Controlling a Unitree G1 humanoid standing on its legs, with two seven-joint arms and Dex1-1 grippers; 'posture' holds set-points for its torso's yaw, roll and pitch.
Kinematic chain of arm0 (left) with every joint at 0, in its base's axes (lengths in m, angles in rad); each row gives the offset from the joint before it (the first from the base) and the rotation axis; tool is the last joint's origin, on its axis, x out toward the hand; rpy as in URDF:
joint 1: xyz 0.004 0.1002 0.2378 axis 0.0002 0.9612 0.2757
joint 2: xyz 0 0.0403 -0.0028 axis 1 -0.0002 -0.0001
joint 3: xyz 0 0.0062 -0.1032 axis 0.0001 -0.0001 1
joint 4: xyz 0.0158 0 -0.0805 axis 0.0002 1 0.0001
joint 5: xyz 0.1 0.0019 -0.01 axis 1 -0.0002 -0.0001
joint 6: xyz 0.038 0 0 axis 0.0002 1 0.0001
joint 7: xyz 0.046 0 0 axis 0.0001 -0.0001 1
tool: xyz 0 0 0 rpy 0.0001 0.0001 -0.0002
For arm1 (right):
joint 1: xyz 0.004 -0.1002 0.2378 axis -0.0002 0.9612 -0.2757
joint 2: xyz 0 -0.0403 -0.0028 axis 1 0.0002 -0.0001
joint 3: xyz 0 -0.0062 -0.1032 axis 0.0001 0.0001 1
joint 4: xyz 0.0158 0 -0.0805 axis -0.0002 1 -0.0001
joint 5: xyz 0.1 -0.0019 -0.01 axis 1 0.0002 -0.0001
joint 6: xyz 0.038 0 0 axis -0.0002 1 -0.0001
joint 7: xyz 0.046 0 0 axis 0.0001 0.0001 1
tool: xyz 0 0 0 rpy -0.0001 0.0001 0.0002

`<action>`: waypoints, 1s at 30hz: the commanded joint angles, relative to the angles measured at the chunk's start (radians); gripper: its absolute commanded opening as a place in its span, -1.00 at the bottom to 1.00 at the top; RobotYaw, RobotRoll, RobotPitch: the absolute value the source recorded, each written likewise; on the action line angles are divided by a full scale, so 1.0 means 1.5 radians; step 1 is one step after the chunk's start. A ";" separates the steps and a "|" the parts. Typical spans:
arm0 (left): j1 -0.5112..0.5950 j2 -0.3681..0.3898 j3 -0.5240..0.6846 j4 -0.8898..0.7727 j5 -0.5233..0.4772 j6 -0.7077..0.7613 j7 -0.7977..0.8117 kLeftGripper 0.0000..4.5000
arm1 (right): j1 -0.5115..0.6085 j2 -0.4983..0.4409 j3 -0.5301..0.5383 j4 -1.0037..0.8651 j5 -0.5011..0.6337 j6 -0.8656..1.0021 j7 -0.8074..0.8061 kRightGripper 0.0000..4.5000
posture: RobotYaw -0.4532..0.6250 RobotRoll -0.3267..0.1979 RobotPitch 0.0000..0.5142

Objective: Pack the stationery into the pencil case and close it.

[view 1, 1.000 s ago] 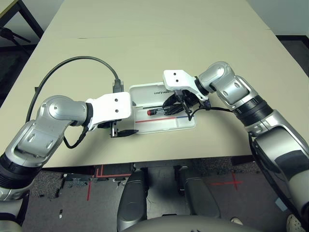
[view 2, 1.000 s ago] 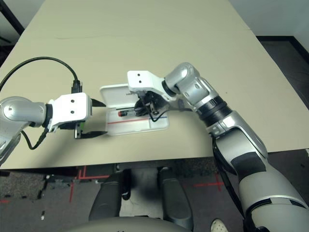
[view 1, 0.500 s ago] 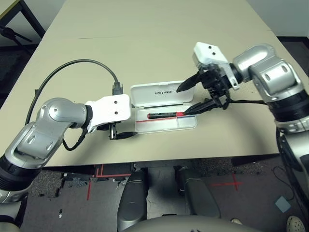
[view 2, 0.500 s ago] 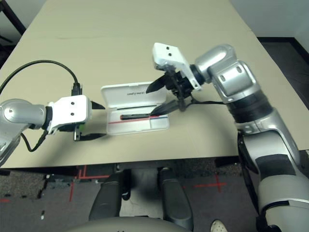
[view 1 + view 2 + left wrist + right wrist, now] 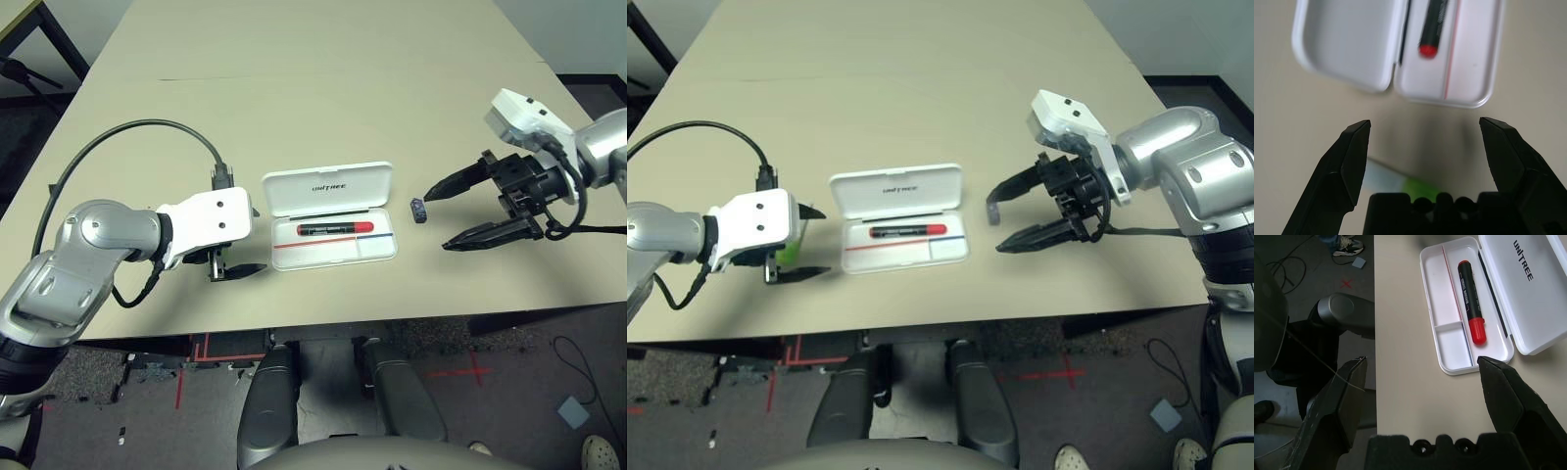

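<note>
Marker point(image 5: 335, 228) lies in the open case point(image 5: 331, 215) at frame centre; block point(image 5: 418, 211) and green bar point(image 5: 789, 245) remain outside; both grippers point(image 5: 233, 258) point(image 5: 468, 210) gape wide, empty.

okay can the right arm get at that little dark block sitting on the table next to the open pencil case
Probably yes. The small dark block lies on bare table just right of the pencil case, apart from it. The right gripper hangs open close beside it, with nothing between them.
</note>
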 commanded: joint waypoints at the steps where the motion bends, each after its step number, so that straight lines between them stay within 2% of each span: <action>1: -0.023 -0.013 0.017 0.018 0.002 0.094 0.054 1.00 | 0.009 0.001 -0.015 -0.017 0.006 0.005 -0.010 0.99 | -0.02 0.25 -0.26; 6: -0.079 -0.086 0.036 0.033 -0.008 0.294 0.159 1.00 | 0.008 0.006 -0.013 -0.014 0.002 0.001 -0.019 0.99 | -0.02 0.25 -0.25; 12: -0.089 -0.176 0.059 0.013 -0.023 0.427 0.244 1.00 | 0.011 0.010 -0.008 -0.012 -0.005 -0.004 -0.028 0.99 | -0.03 0.25 -0.22; 18: -0.070 -0.256 0.088 0.022 0.001 0.483 0.347 1.00 | 0.016 0.011 -0.004 -0.014 -0.012 -0.005 -0.037 0.99 | -0.04 0.25 -0.19; 23: -0.063 -0.315 0.114 0.048 0.013 0.477 0.418 1.00 | 0.019 0.015 -0.001 -0.016 -0.019 -0.009 -0.040 0.99 | -0.05 0.25 -0.18; 30: -0.056 -0.359 0.137 0.066 0.013 0.511 0.474 1.00 | 0.023 0.019 0.000 -0.016 -0.030 -0.016 -0.041 0.99 | -0.07 0.25 -0.17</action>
